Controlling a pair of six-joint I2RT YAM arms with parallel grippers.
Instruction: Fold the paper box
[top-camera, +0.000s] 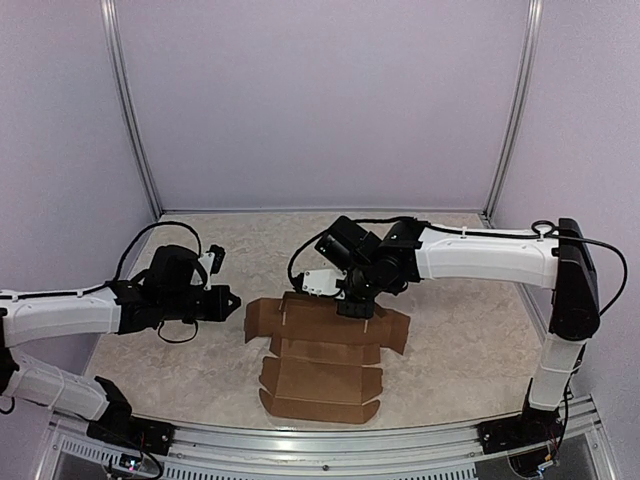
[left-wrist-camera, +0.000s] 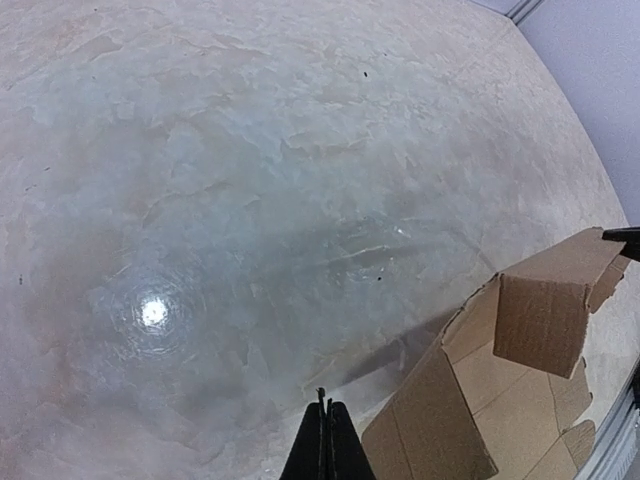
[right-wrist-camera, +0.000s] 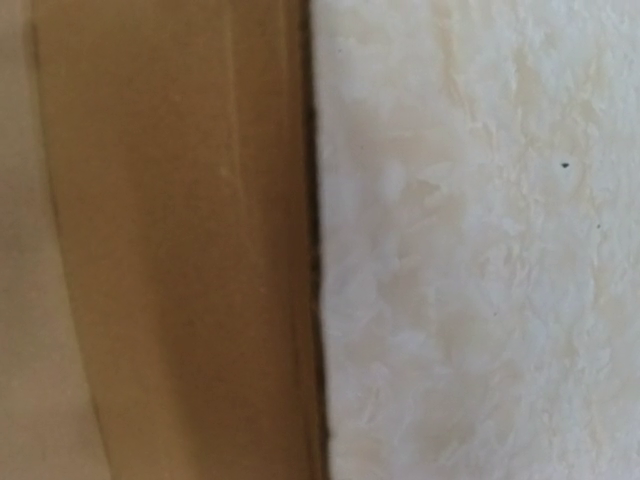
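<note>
**Top view.** Item: paper box (top-camera: 320, 360), a brown die-cut sheet, partly folded. It lies on the counter (top-camera: 460, 340) toward 6 o'clock, between the two arms. Left fingers (top-camera: 230, 298) are pressed together at the sheet's 9 o'clock, just clear of it. Right fingers (top-camera: 355, 306) are closed over the 12 o'clock panel, pinching its raised edge and holding it up.

**Left wrist view.** Left fingers (left-wrist-camera: 335, 455) are shut tight at 6 o'clock. The paper box (left-wrist-camera: 470, 410) is at 4 o'clock with one flap (left-wrist-camera: 545, 315) standing up (hard to read from above).

**Right wrist view.** Blurred paper box (right-wrist-camera: 170, 240) edge against bare counter (right-wrist-camera: 480, 240); the arm's own fingers are out of shot.

**Handling (a judgement).** Light, with stiff panels that bend at the creases, and likely to slide on the smooth counter. Best taken at a free flap edge while another panel is pinned.
</note>
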